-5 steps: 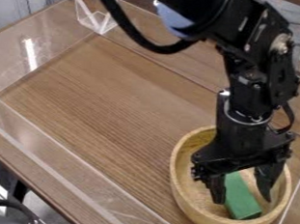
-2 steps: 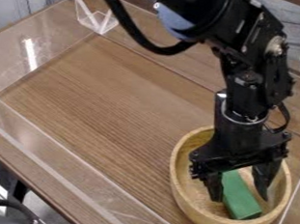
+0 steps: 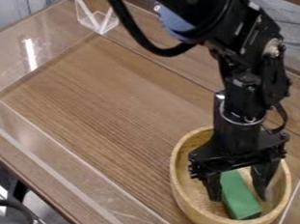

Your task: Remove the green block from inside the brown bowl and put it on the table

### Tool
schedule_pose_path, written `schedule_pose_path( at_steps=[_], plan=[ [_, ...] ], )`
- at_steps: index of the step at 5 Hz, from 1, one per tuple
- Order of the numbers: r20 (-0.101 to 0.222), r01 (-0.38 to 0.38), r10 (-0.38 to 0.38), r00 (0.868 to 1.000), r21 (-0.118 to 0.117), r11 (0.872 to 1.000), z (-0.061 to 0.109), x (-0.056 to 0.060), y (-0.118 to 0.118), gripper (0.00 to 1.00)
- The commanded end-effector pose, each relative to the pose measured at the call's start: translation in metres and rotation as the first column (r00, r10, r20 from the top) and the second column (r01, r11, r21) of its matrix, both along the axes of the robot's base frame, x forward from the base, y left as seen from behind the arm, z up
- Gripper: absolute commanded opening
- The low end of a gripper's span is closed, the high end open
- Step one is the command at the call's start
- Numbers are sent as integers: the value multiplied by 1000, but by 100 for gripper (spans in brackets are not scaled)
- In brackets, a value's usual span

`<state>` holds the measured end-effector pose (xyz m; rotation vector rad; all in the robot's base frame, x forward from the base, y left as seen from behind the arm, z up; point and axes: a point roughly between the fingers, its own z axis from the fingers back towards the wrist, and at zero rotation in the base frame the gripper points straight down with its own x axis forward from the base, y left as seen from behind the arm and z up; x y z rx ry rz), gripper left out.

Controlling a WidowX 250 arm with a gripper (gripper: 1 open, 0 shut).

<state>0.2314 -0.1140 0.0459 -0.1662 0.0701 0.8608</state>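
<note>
you have the pincer (image 3: pixel 239 188) spread open over the brown bowl (image 3: pixel 183 190); the green block (image 3: pixel 240 196) lies inside the bowl, between the fingers. no readable label or writing shows.

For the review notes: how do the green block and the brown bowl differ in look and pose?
The green block is a bright green, narrow bar; the brown bowl is round and light tan. The block is smaller and lies inside, while the bowl is larger and surrounds it. Both are partly hidden by the claw.

Pale slatted surface (image 3: pixel 16 0) behind.
</note>
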Motion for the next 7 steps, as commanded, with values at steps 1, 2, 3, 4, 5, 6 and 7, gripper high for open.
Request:
schedule_pose_path(
  at_steps=[1, 2, 3, 4, 5, 6, 7],
  plan=[
    [39, -9, 9, 999, -16, 1000, 7, 10, 0, 100],
    [39, -7, 7, 999, -16, 1000, 4, 11, 1, 100],
    [40, -5, 6, 999, -15, 1000, 2, 12, 2, 100],
    [40, -13, 14, 999, -20, 1000, -3, 13, 1, 0],
    [25, -16, 17, 1000, -24, 1000, 2, 10, 2, 0],
    [11, -19, 20, 1000, -29, 999, 8, 8, 3, 0],
    [0, -22, 22, 1000, -34, 999, 13, 6, 4, 0]
  ],
)
